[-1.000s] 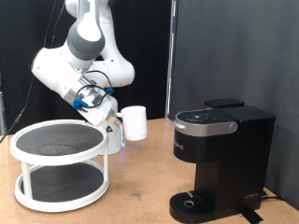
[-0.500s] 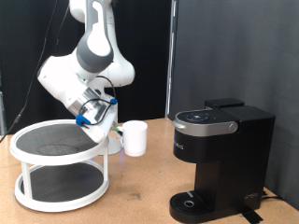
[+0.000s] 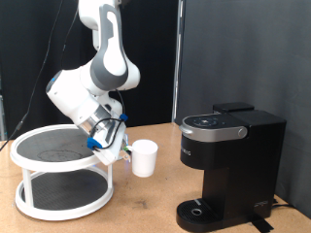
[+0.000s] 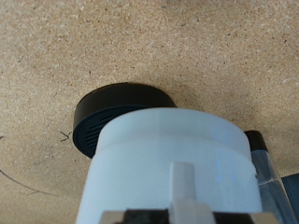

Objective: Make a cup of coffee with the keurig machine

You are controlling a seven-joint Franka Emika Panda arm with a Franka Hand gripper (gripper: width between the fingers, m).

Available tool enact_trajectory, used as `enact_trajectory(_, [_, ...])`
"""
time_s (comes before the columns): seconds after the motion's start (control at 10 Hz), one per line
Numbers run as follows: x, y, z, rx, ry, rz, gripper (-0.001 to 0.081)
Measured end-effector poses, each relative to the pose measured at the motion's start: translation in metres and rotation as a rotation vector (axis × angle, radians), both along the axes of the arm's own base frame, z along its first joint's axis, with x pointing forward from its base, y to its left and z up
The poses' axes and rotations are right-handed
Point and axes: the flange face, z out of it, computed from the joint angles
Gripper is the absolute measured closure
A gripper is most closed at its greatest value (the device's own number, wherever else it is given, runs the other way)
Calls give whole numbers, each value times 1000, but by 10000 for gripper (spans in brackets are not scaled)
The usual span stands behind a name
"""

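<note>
My gripper [image 3: 123,149] is shut on the handle side of the cup [image 3: 144,157], a plain white mug, and holds it well above the wooden table, slightly tilted. It hangs between the white rack and the keurig machine [image 3: 229,165], a black boxy coffee maker with its lid down, at the exterior view's right. The machine's round drip base [image 3: 199,209] is bare. In the wrist view the cup [image 4: 173,154] fills the middle. Its handle [image 4: 184,180] runs back toward the gripper, whose fingertips show at the bottom edge there. A black round disc [image 4: 110,110], apparently the drip base, lies beyond it.
A white two-tier round rack [image 3: 60,175] with dark mesh shelves stands at the exterior view's left, close beside the gripper. The wooden table [image 3: 146,209] runs between rack and machine. A black curtain hangs behind.
The arm has lowered the cup and carried it slightly toward the exterior view's right, from shelf-top height down to a point still well above the table. The machine and rack have not moved.
</note>
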Motion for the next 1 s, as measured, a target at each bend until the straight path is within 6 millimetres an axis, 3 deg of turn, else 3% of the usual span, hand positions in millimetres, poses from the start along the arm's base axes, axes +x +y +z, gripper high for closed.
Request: enact_trajectory(1.0, [35,12,-21,-56,-7,-17,802])
